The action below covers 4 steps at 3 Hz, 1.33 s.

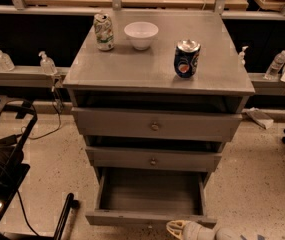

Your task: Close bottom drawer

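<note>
The grey cabinet (pixel 157 69) has three drawers. The bottom drawer (pixel 149 194) is pulled far out and its empty grey box shows; its flat front (pixel 132 219) lies along the bottom of the view. The middle drawer (pixel 153 160) and the top drawer (pixel 154 126) stand slightly out. My gripper (pixel 174 228) comes in from the lower right. Its pale tip is right at the outer face of the bottom drawer front, a little right of centre.
On the cabinet top stand a green can (pixel 103 31), a white bowl (pixel 141 35) and a blue Pepsi can (pixel 186 58). Small bottles (pixel 47 63) line a ledge behind. A black cart with cables (pixel 2 154) stands at the left.
</note>
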{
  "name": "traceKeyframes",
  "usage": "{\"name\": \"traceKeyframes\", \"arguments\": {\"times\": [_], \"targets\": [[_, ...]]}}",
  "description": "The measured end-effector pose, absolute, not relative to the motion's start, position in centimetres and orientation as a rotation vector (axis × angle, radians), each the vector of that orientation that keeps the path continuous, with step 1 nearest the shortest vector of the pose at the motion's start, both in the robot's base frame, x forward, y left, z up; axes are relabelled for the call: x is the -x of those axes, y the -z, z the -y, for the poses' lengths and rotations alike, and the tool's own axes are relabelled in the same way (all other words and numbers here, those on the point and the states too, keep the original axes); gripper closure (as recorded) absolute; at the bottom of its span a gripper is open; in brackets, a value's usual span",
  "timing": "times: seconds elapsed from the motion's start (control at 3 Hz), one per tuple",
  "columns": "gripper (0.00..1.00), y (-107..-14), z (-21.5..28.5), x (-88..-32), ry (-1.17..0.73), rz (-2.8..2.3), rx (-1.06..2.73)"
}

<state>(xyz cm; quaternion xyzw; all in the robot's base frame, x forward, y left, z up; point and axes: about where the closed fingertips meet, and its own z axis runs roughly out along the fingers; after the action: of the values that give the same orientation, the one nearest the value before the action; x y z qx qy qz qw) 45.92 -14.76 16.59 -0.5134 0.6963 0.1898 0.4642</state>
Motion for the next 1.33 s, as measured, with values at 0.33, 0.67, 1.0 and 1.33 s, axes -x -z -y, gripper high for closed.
{"name": "traceKeyframes", "arguments": {"times": [0.33,0.67,1.0,1.33], "targets": [[1.0,-14.7,15.5,-46.2,-0.423,-1.755,1.241],[1.0,-13.9,15.8,-47.1,-0.405,-1.777,1.204],[1.0,-13.9,15.8,-47.1,-0.405,-1.777,1.204],[1.0,-14.7,15.7,-49.2,-0.393,-1.762,1.175]]}}
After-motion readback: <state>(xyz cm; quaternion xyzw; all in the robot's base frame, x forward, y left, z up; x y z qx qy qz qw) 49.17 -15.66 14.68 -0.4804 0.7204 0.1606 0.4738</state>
